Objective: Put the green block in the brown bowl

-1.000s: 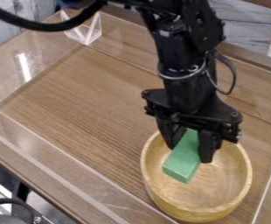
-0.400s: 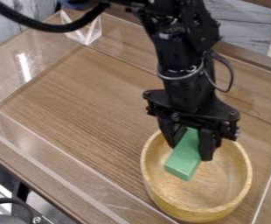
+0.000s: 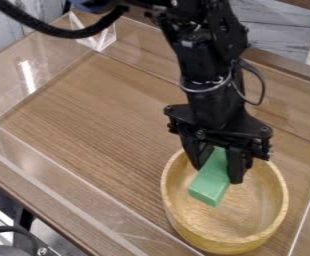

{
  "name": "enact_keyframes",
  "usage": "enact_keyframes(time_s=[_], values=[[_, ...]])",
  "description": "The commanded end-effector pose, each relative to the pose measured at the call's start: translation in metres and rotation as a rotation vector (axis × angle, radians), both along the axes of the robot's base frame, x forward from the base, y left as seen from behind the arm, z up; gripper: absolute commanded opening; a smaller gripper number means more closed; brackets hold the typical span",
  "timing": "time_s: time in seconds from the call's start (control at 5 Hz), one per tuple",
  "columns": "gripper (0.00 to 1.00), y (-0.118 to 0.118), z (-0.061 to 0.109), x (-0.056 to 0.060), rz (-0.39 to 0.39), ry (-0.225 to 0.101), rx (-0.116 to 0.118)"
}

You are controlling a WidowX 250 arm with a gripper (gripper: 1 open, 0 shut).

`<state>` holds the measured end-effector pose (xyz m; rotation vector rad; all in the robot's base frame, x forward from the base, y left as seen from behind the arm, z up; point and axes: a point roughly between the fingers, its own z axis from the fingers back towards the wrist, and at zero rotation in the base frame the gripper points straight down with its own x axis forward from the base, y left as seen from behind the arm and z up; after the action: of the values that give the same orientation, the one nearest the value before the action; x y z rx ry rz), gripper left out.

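Placement step: green block held over the brown bowl, release pending.
Nearest, the brown bowl [image 3: 225, 205] sits on the wooden tabletop [image 3: 91, 110]. Inside its rim, the green block [image 3: 211, 183] hangs tilted, its lower end near or on the bowl floor. Above, the gripper [image 3: 222, 160] has its jaws clamped on the block's upper end. Next move: part the jaws, then lift clear.

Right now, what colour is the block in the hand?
Plain bright green block, clearest in the camera view.

The brown bowl [image 3: 225, 201] sat at the table's [image 3: 91, 110] near right corner; the green block [image 3: 211, 183] hung tilted inside it, under the gripper [image 3: 221, 158].
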<state>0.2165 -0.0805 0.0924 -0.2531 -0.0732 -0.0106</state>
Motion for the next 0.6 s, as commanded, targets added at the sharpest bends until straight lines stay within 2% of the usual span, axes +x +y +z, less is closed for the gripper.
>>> enact_keyframes(time_s=[0.0, 0.4], values=[[0.00, 0.0007, 0.0061, 0.0073, 0.002, -0.032, -0.015], [0.00, 0.0017, 0.0038, 0.0106, 0.003, -0.029, -0.028]])
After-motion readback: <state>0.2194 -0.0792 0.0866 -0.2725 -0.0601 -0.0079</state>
